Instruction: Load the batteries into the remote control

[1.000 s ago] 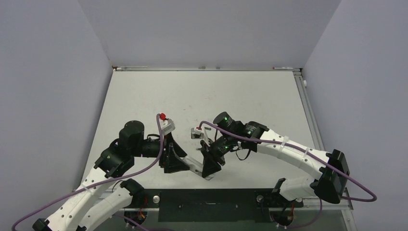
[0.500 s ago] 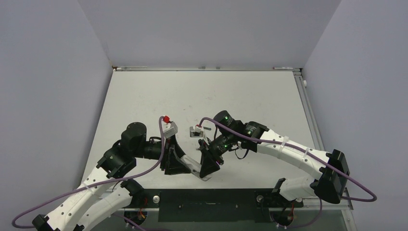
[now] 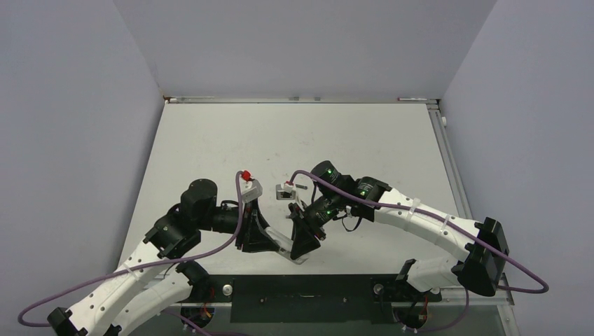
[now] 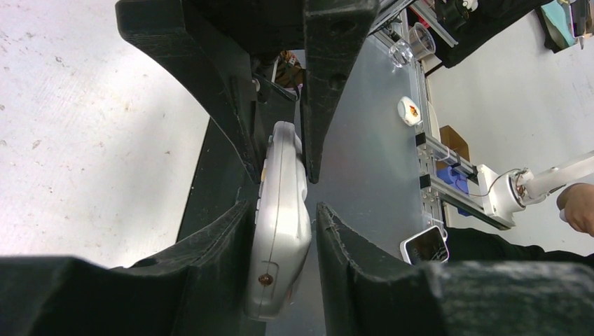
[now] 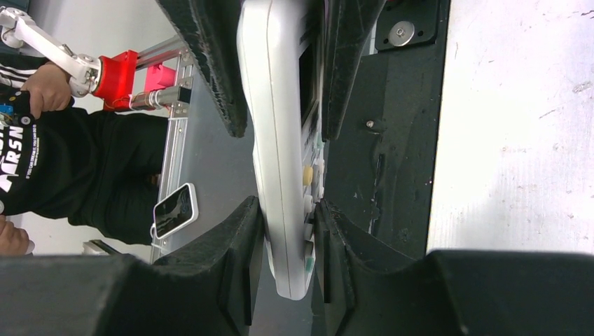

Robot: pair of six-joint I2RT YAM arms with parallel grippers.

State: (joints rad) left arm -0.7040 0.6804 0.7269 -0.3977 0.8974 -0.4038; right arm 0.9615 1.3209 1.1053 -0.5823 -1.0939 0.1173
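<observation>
The remote control [image 5: 280, 140], slim and white, is held on edge well above the table's front edge. My right gripper [image 5: 287, 206] is shut on it, both pads pressing its back and its button face. My left gripper [image 4: 280, 210] straddles the remote's other, rounded end [image 4: 280, 231]. Its left finger [image 4: 224, 238] touches the remote, and a thin gap shows at the other pad. From above, the two grippers [image 3: 263, 238] [image 3: 305, 241] meet nose to nose over the remote [image 3: 291, 252]. A tiny dark stub [image 3: 302, 187] on the table beyond the right wrist looks like a battery.
A black strip [image 3: 301, 297] runs along the table's near edge, right under the grippers. Grey walls close in the left, back and right. Beyond the near edge the wrist views show a phone [image 5: 174, 208] and a person in black [image 5: 63, 154].
The left jaws have narrowed around the remote's end, and the left arm has shifted slightly right. The right gripper kept its hold and place.
</observation>
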